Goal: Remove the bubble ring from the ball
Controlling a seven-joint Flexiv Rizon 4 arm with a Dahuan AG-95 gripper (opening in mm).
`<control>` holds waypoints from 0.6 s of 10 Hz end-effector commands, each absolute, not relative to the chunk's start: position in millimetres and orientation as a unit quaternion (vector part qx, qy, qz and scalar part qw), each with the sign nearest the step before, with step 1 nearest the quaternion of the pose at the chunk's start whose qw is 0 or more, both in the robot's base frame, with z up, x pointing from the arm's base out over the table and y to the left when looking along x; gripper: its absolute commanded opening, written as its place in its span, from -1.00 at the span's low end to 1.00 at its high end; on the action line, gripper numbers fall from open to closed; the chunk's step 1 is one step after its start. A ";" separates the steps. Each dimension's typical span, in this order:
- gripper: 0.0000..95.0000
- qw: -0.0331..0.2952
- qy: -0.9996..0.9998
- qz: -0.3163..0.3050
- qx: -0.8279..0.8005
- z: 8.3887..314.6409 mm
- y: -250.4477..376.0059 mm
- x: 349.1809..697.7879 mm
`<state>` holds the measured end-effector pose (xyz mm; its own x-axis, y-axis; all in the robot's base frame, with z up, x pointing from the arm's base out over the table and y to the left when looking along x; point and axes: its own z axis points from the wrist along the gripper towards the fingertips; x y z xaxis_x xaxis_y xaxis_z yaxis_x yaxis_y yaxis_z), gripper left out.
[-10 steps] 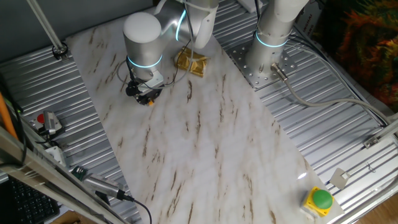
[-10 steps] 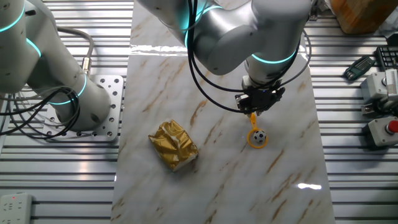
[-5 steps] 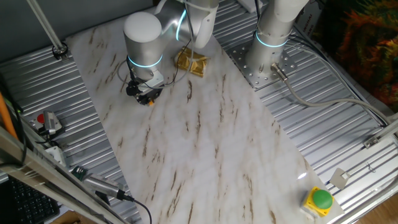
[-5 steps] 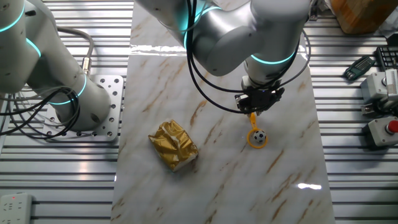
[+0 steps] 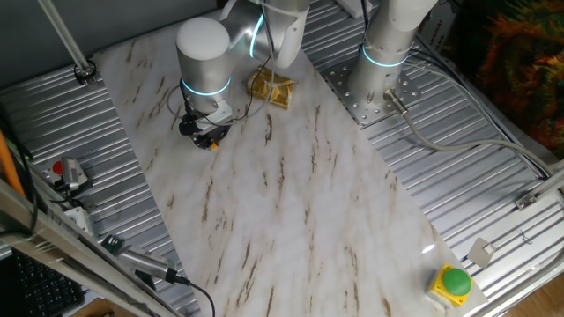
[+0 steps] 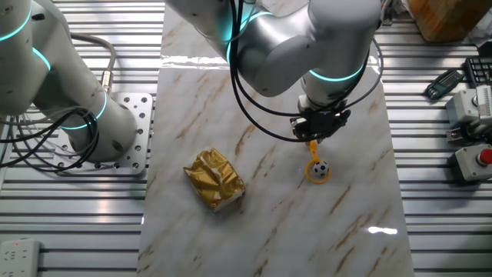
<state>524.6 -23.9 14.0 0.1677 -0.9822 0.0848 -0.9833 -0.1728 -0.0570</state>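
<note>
Bubble ring [image 6: 316,166]: thin, light, stiff plastic hoop around the ball [image 6: 321,167]; grasp by the short handle. Gripper [image 6: 314,137] sits over that handle; whether the jaws are clamped cannot be determined.

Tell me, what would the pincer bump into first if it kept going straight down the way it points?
Probably the bubble ring's handle: the pincer points down right over it. The hoop lies on the marble table around the ball. How high the pincer sits is unclear.

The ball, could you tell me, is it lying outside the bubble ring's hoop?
No, the ball sits inside the hoop of the bubble ring on the marble board.
</note>
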 end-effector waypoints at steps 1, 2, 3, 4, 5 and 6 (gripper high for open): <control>-0.60 0.003 -0.645 0.051 0.763 13.0 -24.3 524.7; -0.60 0.003 -0.646 0.049 0.761 13.0 -24.3 524.7; -0.60 0.002 -0.646 0.049 0.761 13.0 -24.3 524.7; -0.60 0.001 -0.647 0.048 0.761 13.0 -24.3 524.7; -0.60 -0.001 -0.649 0.046 0.760 13.0 -24.3 524.7; -0.60 -0.002 -0.649 0.046 0.759 13.0 -24.3 524.7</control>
<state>524.7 -24.5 12.7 0.1539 -0.9858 0.0670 -0.9854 -0.1581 -0.0629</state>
